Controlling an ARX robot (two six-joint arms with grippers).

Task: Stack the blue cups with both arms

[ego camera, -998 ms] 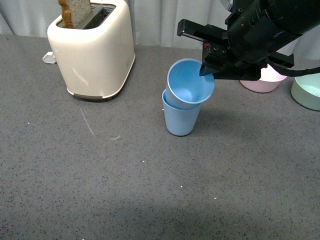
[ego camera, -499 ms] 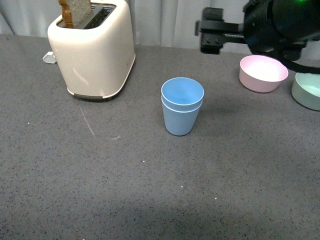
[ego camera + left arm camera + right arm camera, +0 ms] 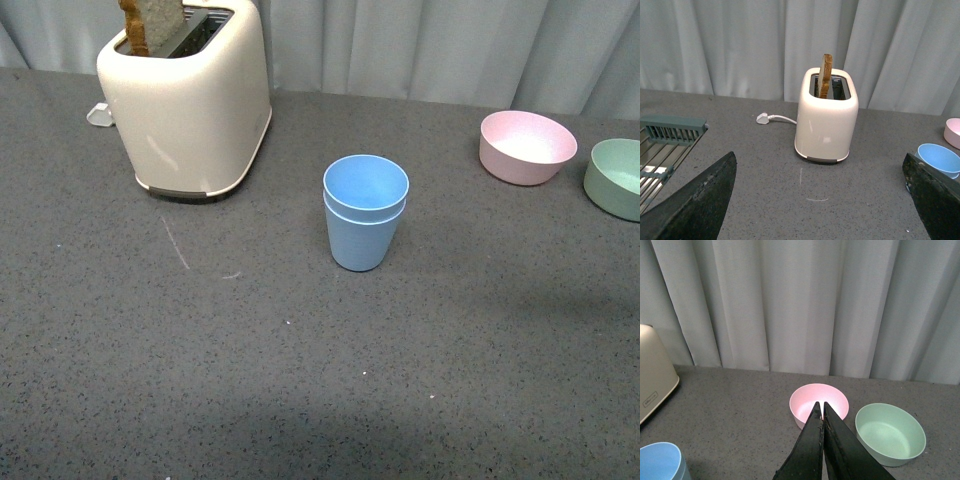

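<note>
the right arm has left the front view; earlier it hung over the pink bowl (image 3: pixel 527 147), and before that it held the upper cup tilted in the lower one's mouth. now the blue cups (image 3: pixel 365 211) stand nested and upright on the grey counter (image 3: pixel 300 380), between the cream toaster (image 3: pixel 187 100) and the two bowls, apart from all of them. the inner cup sits level, its rim just above the outer one's. by that look the stacking is done, and neither arm touches the pair.

the right hand (image 3: pixel 822 409) shows in its own wrist view pulled back, tips pressed together with nothing between them, lined up with the pink bowl and beside the green bowl (image 3: pixel 890 433). the left hand (image 3: pixel 820 200) is spread wide and empty, its two dark fingers (image 3: pixel 695 200) at the edges of its wrist view, facing the toaster with its slice of bread (image 3: pixel 826 76).

in the wrist views the cups are cut off at the frame edge, only a rim showing. a loose white plug (image 3: pixel 763 118) lies behind the toaster, and a green rack (image 3: pixel 670 135) is partly out of frame. no arm appears in the front view.
</note>
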